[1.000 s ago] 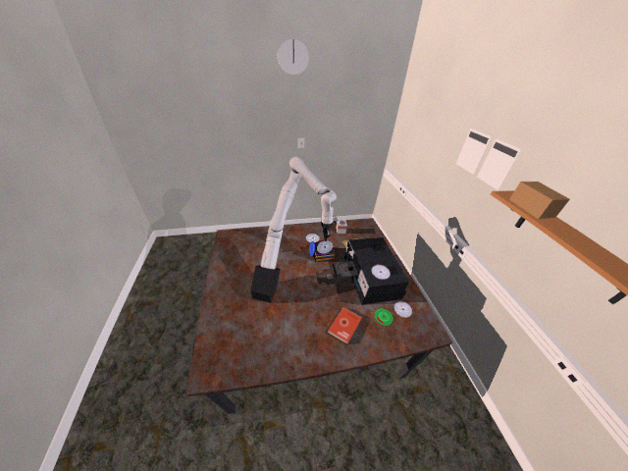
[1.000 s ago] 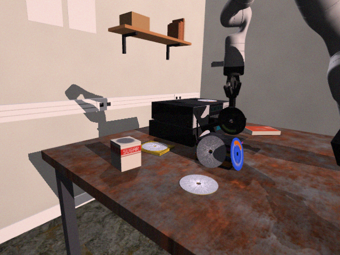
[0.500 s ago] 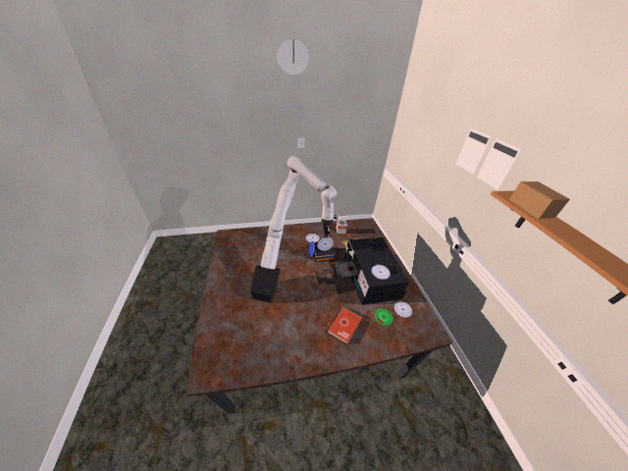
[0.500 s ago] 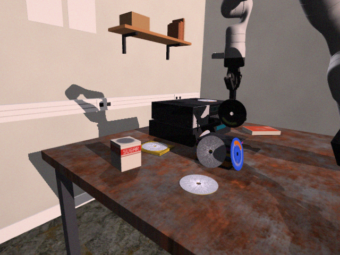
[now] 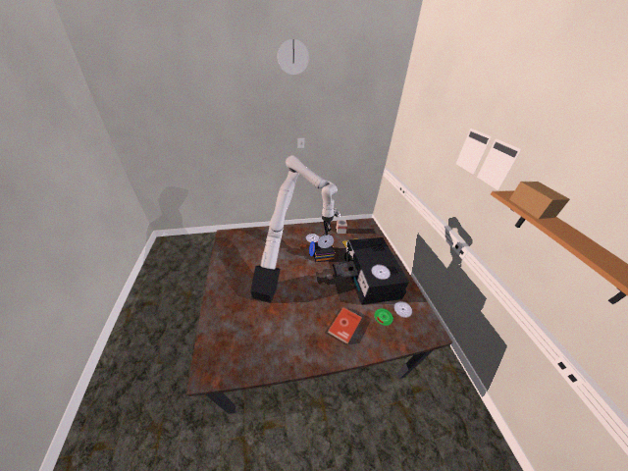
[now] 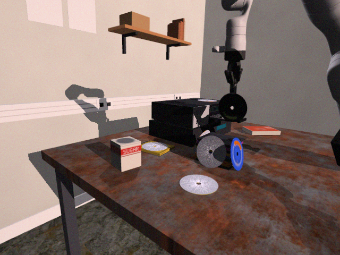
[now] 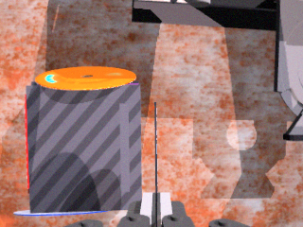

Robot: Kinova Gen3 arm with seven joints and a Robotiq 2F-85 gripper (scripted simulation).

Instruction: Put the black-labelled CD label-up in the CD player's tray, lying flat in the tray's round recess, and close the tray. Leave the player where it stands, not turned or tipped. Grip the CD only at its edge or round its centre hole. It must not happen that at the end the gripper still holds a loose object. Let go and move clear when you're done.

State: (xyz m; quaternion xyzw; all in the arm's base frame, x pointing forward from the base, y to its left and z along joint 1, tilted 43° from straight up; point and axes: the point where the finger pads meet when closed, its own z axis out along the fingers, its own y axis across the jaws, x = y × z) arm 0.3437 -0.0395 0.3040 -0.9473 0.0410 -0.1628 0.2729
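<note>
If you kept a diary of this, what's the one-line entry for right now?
phase: carrying | gripper: shut on black-labelled CD, edge grip, disc hanging vertical | CD player: tray open, recess unfilled

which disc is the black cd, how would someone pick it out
Start at the black CD player stacked at the table's wall side. Just in front of it hangs the gripper, pinching the black CD by its top edge. It alone is dark, held upright and off the table.
</note>
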